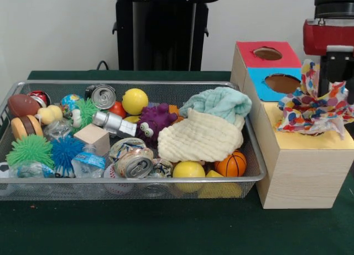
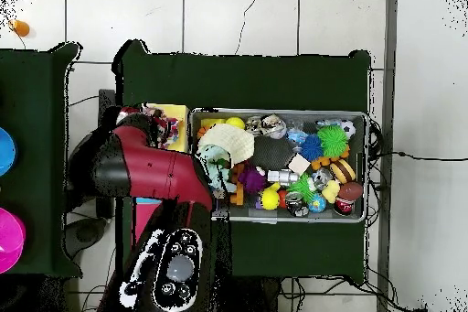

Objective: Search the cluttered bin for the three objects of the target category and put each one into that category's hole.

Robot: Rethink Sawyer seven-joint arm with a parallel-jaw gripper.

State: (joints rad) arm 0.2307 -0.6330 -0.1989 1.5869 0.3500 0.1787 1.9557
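A white cloth with multicoloured spots (image 1: pixel 312 107) lies bunched on the yellow surround (image 1: pixel 310 141) of the pale wood-grain box and covers the hole. It also shows in the overhead view (image 2: pixel 164 127). My gripper (image 1: pixel 333 72) hangs right behind and above the cloth, and its lower part is hidden by the cloth. The red arm (image 2: pixel 146 173) hides the gripper in the overhead view. The wire mesh bin (image 1: pixel 133 181) stands left of the box and is full of clutter. No other spotted cloth shows clearly in the bin.
A pale yellow cloth (image 1: pixel 199 138) and a teal cloth (image 1: pixel 218 102) lie at the bin's right end. Around them are balls, crushed cans, spiky toys, a purple toy (image 1: pixel 155 122) and a wooden block (image 1: pixel 92 138). The blue-surround cut-out (image 1: pixel 282 83) and the red-surround cut-out (image 1: pixel 267 53) lie behind the yellow one.
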